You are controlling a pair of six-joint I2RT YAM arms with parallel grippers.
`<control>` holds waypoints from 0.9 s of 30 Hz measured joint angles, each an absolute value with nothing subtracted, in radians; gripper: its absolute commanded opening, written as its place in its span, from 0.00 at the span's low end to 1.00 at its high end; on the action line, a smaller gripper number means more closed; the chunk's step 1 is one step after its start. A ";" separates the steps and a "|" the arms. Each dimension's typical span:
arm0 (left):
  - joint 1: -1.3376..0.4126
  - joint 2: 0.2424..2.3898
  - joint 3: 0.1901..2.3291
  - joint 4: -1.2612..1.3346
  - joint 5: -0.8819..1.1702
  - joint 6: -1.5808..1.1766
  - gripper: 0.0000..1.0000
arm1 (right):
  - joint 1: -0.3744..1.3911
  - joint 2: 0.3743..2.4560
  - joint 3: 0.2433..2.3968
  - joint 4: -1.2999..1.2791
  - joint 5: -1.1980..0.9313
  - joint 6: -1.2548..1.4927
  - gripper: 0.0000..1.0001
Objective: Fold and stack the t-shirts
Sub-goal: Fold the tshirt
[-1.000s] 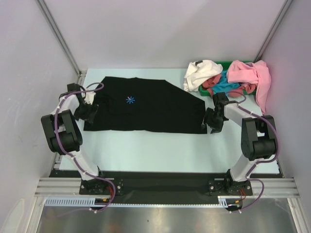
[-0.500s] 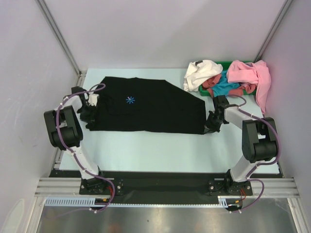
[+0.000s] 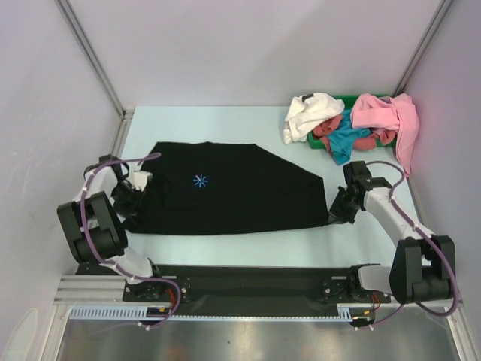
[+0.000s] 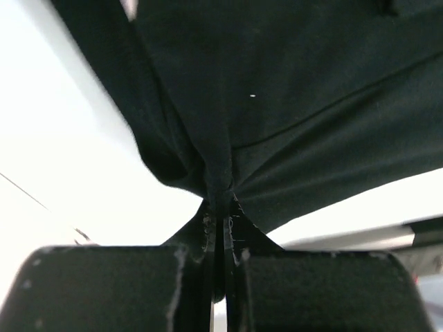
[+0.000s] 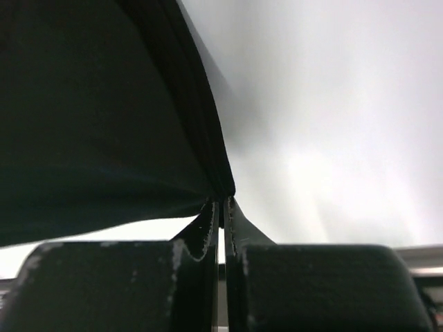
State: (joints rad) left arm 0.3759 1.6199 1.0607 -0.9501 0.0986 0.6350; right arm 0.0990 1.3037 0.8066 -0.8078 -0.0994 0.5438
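A black t-shirt [image 3: 233, 188] with a small light-blue starburst [image 3: 200, 180] lies spread across the table. My left gripper [image 3: 129, 200] is shut on its left edge; in the left wrist view the dark cloth [image 4: 228, 104] bunches between the closed jaws of that gripper [image 4: 220, 207]. My right gripper [image 3: 337, 210] is shut on the shirt's right corner, the hem [image 5: 201, 138] pinched at the jaw tips of that gripper [image 5: 222, 204]. At the back right a white shirt [image 3: 312, 113], a pink shirt [image 3: 387, 114], a teal one [image 3: 346, 138] and a red one [image 3: 325, 129] lie heaped.
A green bin [image 3: 344, 98] at the back right holds the heap of shirts, with the pink one hanging over its right side. White walls with metal corner posts close in the table on three sides. A black rail [image 3: 248, 278] runs along the near edge.
Both grippers have closed on the black shirt's side edges and pulled it toward the near edge. Both arms have drawn back with it, the right one also outward.
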 measured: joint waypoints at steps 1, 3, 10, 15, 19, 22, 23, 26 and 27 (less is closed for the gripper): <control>0.377 1.600 1.041 -0.970 0.088 0.653 0.00 | 0.099 1.283 0.805 -0.823 -0.094 0.556 0.01; 0.380 1.571 1.004 -0.996 0.059 0.680 0.22 | 0.099 1.242 0.793 -0.846 -0.083 0.590 0.26; 0.391 1.579 1.020 -1.028 -0.030 0.712 0.65 | 0.094 1.192 0.747 -0.926 0.010 0.660 0.72; 0.328 1.542 1.139 -1.006 0.037 0.713 0.62 | 0.114 1.184 0.853 -0.936 0.073 0.662 0.72; 0.143 1.482 1.139 -0.986 0.068 0.725 0.54 | 0.181 1.201 0.960 -0.915 0.106 0.654 0.72; 0.050 1.494 1.079 -0.973 0.073 0.741 0.59 | 0.240 1.228 0.998 -0.884 0.108 0.654 0.72; 0.044 1.509 1.064 -0.979 0.070 0.743 0.63 | 0.255 1.234 0.999 -0.877 0.104 0.654 0.72; 0.039 1.570 1.056 -0.992 0.060 0.742 0.66 | 0.300 1.255 0.997 -0.862 0.085 0.658 0.72; 0.034 1.589 1.057 -0.990 0.062 0.741 0.66 | 0.314 1.263 0.997 -0.855 0.083 0.660 0.72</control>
